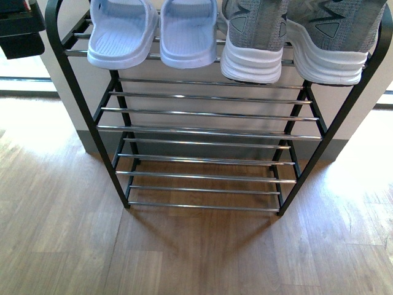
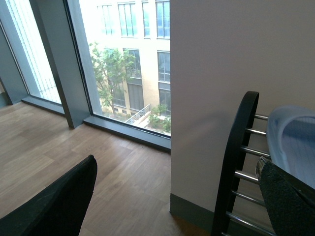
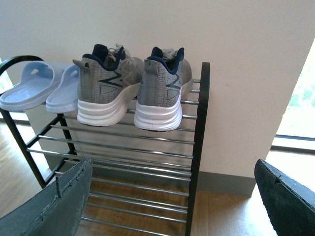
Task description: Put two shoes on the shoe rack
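already the grey sneakers (image 3: 133, 88) sit side by side on the top tier of the shoe rack (image 1: 202, 129), heels out toward the room, their thick white soles overhanging the front rod a little. just beside them, on the same tier and toward the rack's left end in the front view, the pale blue slides (image 1: 153, 34) lie as a pair, also heels outward. the two pairs are close, the nearer slide and the nearer sneaker almost touching. the lower tiers carry nothing that shows.

judged from how things lie, the placing looks done: both sneakers rest on the rods and nothing grips them. no shoe is on the wooden floor (image 1: 196, 252) in front of the rack. what is left is at most a check that the overhanging heels sit steady, and pulling the arms clear.

the right gripper (image 3: 172, 201) faces the rack from a little way back, its two dark fingers (image 3: 59, 206) spread wide with nothing between them. the left gripper (image 2: 177, 196) is out by the rack's left end, one finger near the edge of a slide; its fingers also stand well apart and hold nothing, though so little of them shows that this is less sure. a window (image 2: 128, 69) lies beyond.
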Action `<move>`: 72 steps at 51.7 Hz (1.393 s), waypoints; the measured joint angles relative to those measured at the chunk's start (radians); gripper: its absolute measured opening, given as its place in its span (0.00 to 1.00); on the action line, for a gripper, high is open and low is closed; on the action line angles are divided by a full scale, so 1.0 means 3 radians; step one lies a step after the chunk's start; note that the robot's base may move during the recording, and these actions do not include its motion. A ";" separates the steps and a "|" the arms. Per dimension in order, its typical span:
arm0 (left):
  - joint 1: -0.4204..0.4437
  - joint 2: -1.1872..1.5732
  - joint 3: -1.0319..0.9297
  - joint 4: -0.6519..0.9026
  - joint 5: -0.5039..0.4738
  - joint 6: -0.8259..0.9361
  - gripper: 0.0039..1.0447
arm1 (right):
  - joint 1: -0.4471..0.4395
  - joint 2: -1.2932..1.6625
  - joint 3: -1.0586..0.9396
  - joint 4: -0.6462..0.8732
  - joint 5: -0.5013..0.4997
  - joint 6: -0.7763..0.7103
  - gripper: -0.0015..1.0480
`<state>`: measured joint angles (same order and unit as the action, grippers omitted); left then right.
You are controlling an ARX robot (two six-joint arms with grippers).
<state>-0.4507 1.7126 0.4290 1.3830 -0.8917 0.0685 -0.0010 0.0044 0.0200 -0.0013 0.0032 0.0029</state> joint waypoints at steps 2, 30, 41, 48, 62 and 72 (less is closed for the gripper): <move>0.0001 0.0005 -0.0011 0.0025 0.0001 0.0000 0.91 | 0.0000 0.0000 0.0000 0.0000 0.0000 0.0000 0.91; 0.0418 -0.0280 -0.0567 -0.0024 0.1436 -0.0106 0.33 | 0.0000 0.0000 0.0000 0.0000 -0.0013 0.0000 0.91; 0.1114 -0.1752 -0.1396 -0.0771 0.2613 -0.0211 0.01 | 0.0001 0.0000 0.0000 0.0000 -0.0025 -0.0001 0.91; 0.1366 -0.2496 -0.1399 -0.1415 0.2932 -0.0217 0.01 | 0.0001 -0.0003 0.0000 0.0000 -0.0010 -0.0001 0.91; 0.1488 -0.3770 -0.1394 -0.2715 0.2972 -0.0219 0.01 | 0.0001 -0.0003 0.0000 0.0000 -0.0010 -0.0001 0.91; 0.1488 -0.4262 -0.1394 -0.3178 0.2972 -0.0219 0.01 | 0.0001 -0.0003 0.0000 0.0000 -0.0009 0.0000 0.91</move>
<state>-0.0044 0.4339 0.0109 0.4297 -0.0002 0.0029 -0.0006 0.0036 0.0200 -0.0013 0.0006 0.0029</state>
